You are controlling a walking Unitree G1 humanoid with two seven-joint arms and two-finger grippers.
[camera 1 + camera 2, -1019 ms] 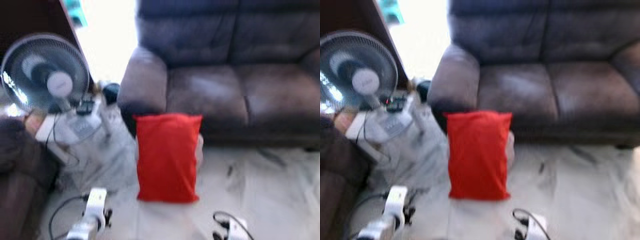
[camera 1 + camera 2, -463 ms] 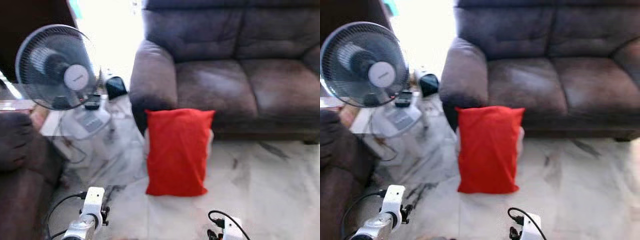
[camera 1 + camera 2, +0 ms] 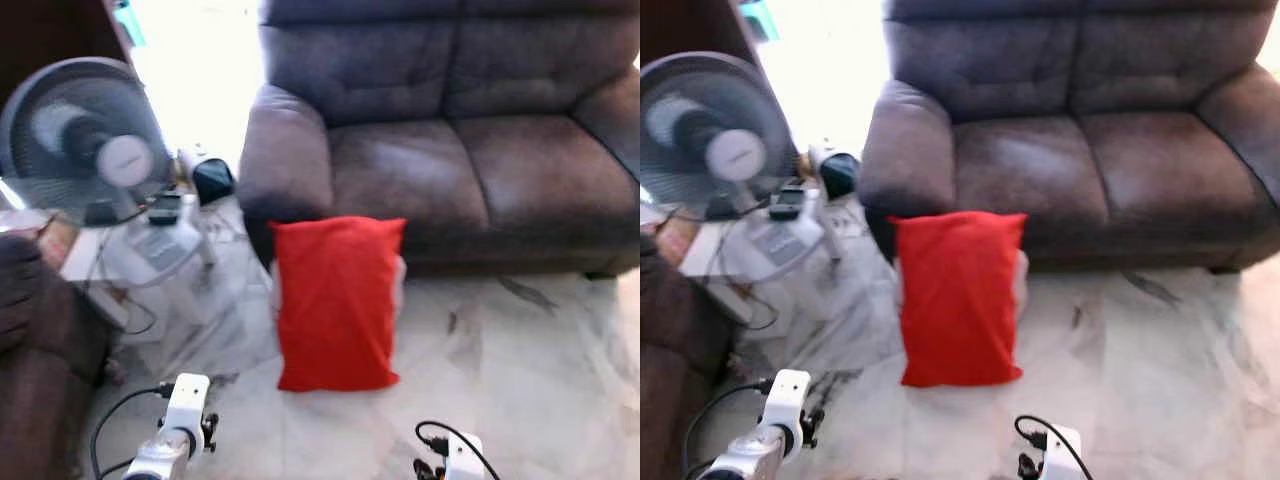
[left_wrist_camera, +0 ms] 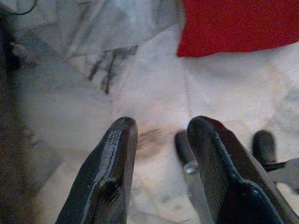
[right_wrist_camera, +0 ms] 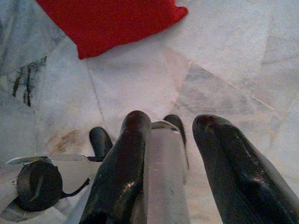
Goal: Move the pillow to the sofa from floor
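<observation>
Red pillow (image 3: 336, 303) on floor (image 3: 500, 380), propped against sofa (image 3: 440, 170): likely soft, light, squashy; best pinched at opposite edges. Left pincer (image 4: 159, 135), right pincer (image 5: 170, 133) both released, empty.

Pillow (image 3: 336, 304) — red, rectangular, propped upright on the floor against the sofa's (image 3: 450, 150) front, just below its left armrest. Sofa — dark brown, two seat cushions, unoccupied.

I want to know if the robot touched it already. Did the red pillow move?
No. The red pillow leans against the sofa front below its armrest, just as before. Only the camera and the grippers shifted; both grippers hang low, apart from it.
</observation>
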